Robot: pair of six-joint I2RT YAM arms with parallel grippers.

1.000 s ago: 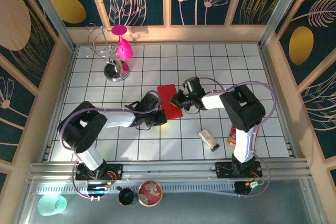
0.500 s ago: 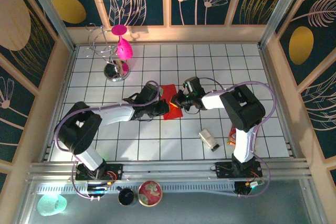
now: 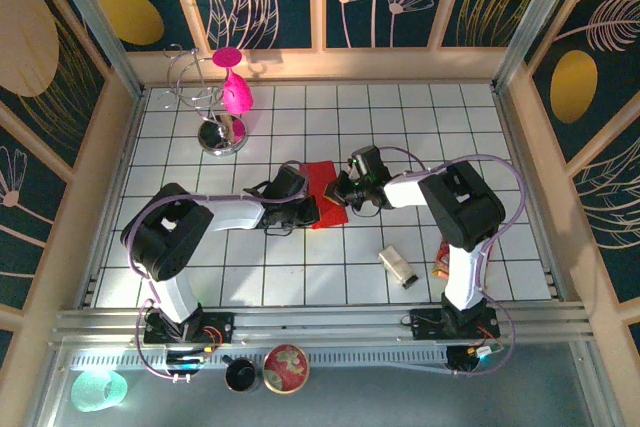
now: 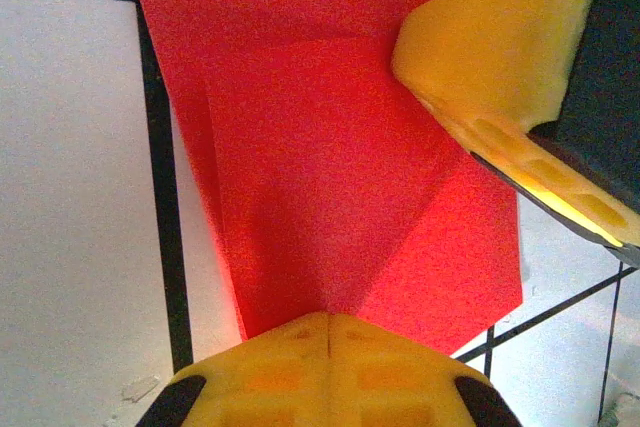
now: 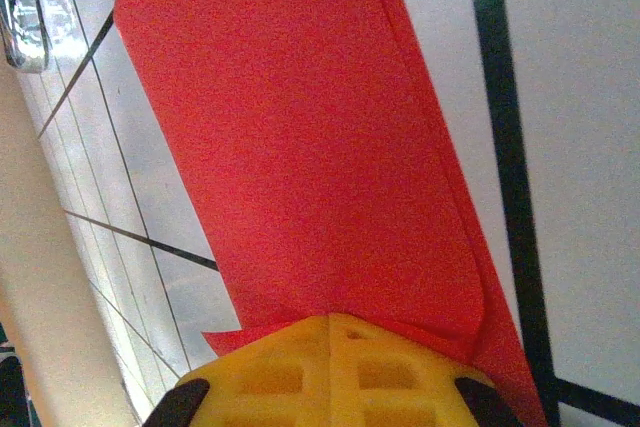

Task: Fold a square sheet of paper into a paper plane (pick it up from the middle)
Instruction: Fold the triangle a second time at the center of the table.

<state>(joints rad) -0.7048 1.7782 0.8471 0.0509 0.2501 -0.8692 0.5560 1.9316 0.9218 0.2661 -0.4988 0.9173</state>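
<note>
White tiled desk (image 3: 200, 277), floral walls. Red sheet (image 3: 322, 177) at desk centre, part-folded, creased. My left tool (image 4: 328, 325) clenched on its left edge; right tool (image 5: 330, 322) clenched on right edge. Paper light, limp, tears easily. I judge best hold is an edge pinch near the crease.

The sheet of paper (image 3: 322, 190) is a plain, matte, bright red on both faces. The left end effector (image 4: 328, 332) and the right end effector (image 5: 330, 332) have warm yellow fingers with black behind them. The left arm (image 3: 225, 215) and the right arm (image 3: 460, 202) are white and black. The desk (image 3: 200, 277) is white tile with a thin black grid. The goblet (image 3: 236, 92) is magenta and its stand (image 3: 215, 137) is mirror-bright chrome. The walls (image 3: 400, 7) are dark teal, with gold ovals and pale line-drawn flowers and leaves. The round dish (image 3: 286, 367) is red with a pale motif.
</note>
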